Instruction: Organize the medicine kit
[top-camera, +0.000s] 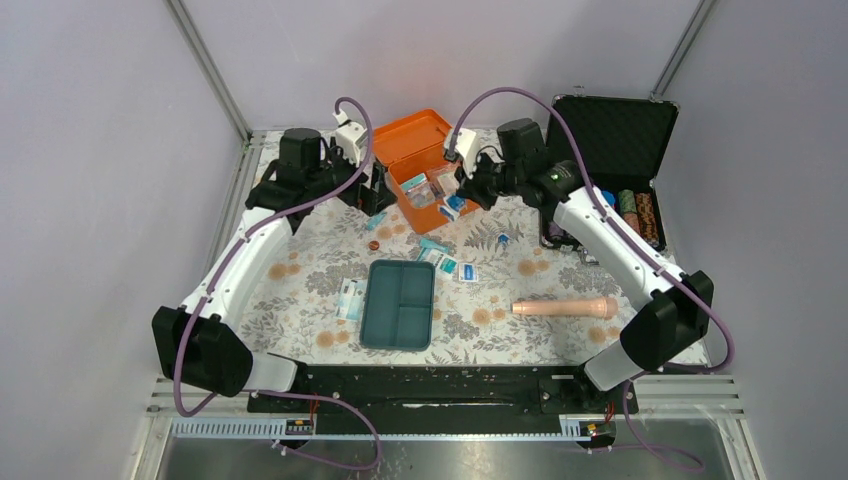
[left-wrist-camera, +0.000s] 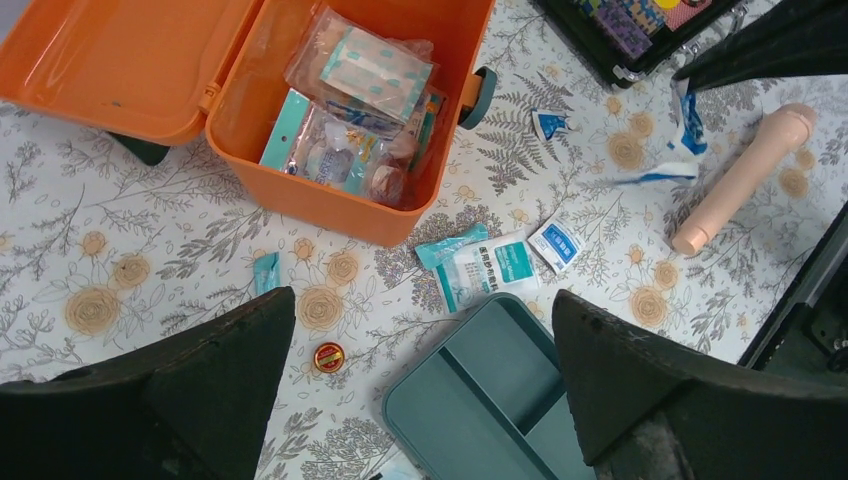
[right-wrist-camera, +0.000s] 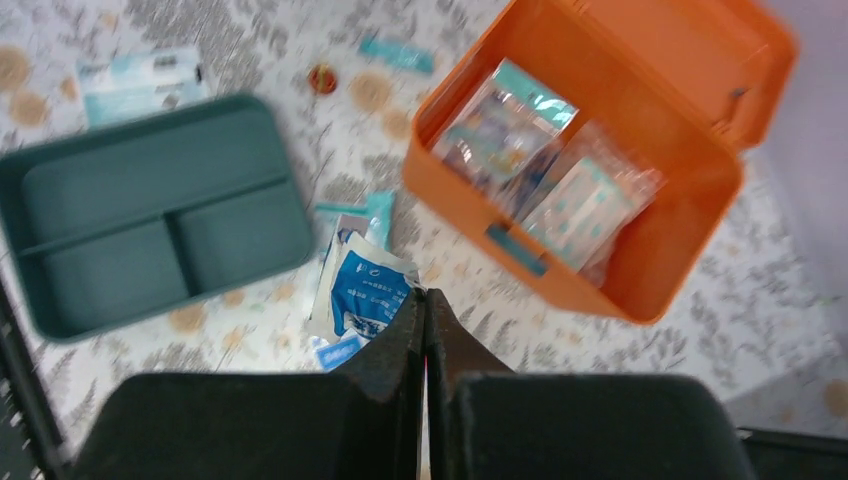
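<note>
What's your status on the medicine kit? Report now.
Left gripper open, empty. Right gripper shut on blue-and-white packet. Orange box open, packets inside; teal tray out, empty. Loose packets between box and tray.

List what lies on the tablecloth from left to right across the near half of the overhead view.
White-and-teal packet → teal three-compartment tray → small white packet with a blue label → beige cylinder. The packets by the tray's far right corner overlap its span, so they are left out.
</note>
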